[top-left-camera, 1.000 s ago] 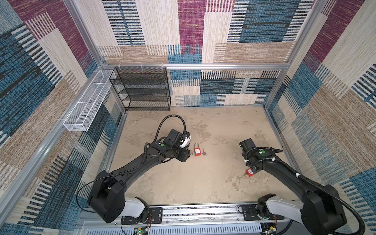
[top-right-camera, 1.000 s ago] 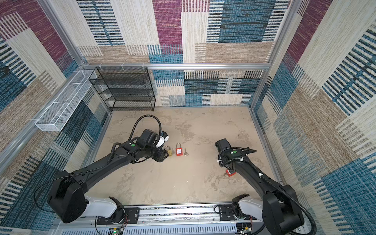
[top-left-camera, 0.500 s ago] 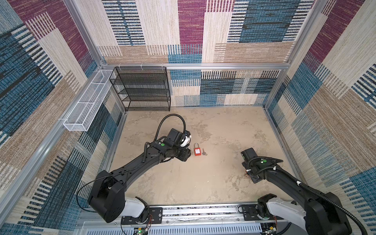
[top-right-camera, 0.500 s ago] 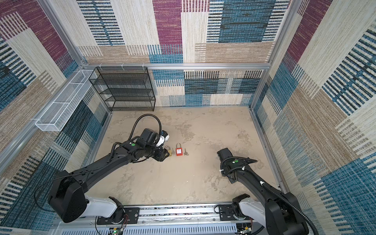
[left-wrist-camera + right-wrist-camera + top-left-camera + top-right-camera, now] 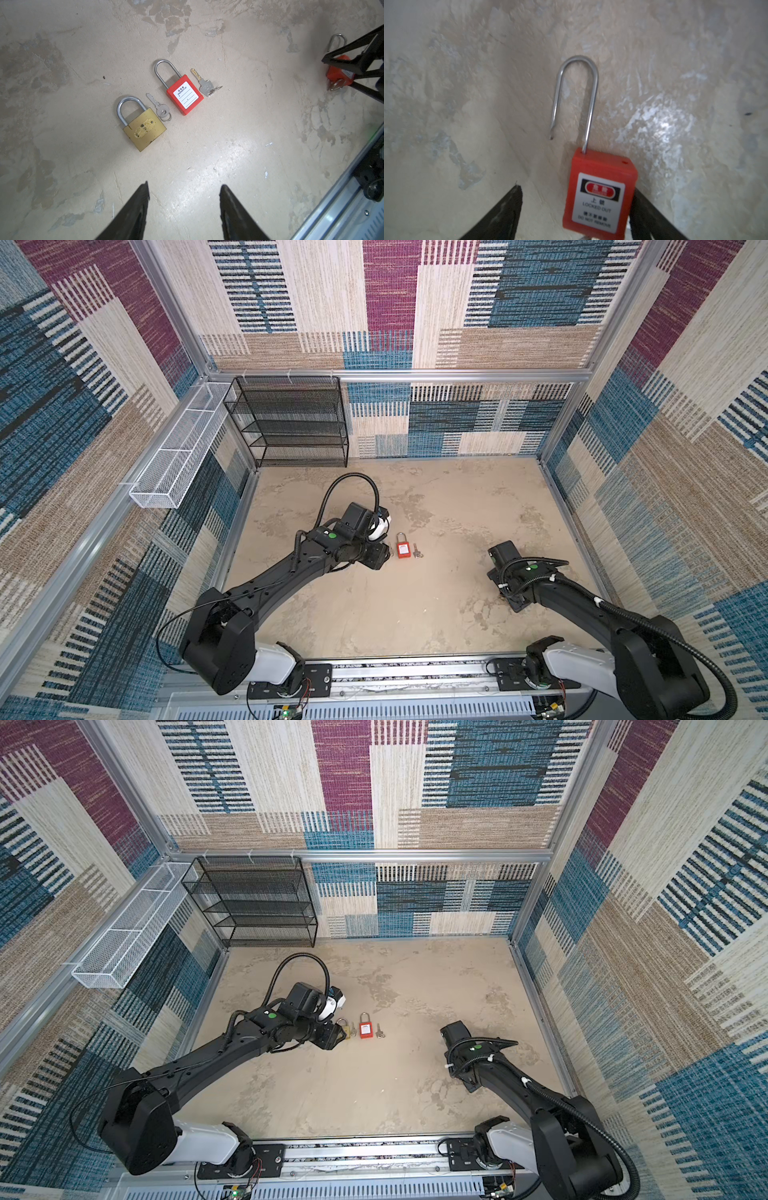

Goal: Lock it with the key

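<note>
Padlock of red plastic (image 5: 600,182), shackle (image 5: 577,62) sprung, lies on the beige table (image 5: 467,104) between the released fingers of my right hand (image 5: 576,190). My left hand (image 5: 184,184) hangs released near a brass padlock (image 5: 145,128) and silver key (image 5: 160,109).

Red padlock (image 5: 184,97) (white label (image 5: 186,95))
</note>
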`<state>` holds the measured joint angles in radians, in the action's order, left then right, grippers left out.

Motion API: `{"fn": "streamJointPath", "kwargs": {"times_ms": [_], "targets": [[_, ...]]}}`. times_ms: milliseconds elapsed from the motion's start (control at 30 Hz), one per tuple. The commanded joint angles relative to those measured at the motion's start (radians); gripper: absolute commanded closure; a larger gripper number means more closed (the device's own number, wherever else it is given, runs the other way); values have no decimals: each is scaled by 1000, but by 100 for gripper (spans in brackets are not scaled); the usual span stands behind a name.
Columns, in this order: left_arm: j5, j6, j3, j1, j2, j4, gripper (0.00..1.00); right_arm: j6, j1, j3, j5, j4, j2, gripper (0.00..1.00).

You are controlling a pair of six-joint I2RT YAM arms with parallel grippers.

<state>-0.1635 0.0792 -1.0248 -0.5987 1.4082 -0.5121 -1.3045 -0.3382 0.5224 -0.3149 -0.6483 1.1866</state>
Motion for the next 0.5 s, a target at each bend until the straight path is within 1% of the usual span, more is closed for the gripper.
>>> {"fn": "streamJointPath", "kwargs": {"times_ms": [0,200,300,467], "targets": [[-11,24,-9,-1,3,4,44,18,1,13,21,15,35,21],[-12,24,-11,0,-1,4,44,21,0,-4,34,31,38,25],[-13,21,-13,-1,-4,5,44,15,1,-19,43,43,21,29],[-14,21,-18,-1,1,4,44,21,0,-32,42,59,-4,43]]}}
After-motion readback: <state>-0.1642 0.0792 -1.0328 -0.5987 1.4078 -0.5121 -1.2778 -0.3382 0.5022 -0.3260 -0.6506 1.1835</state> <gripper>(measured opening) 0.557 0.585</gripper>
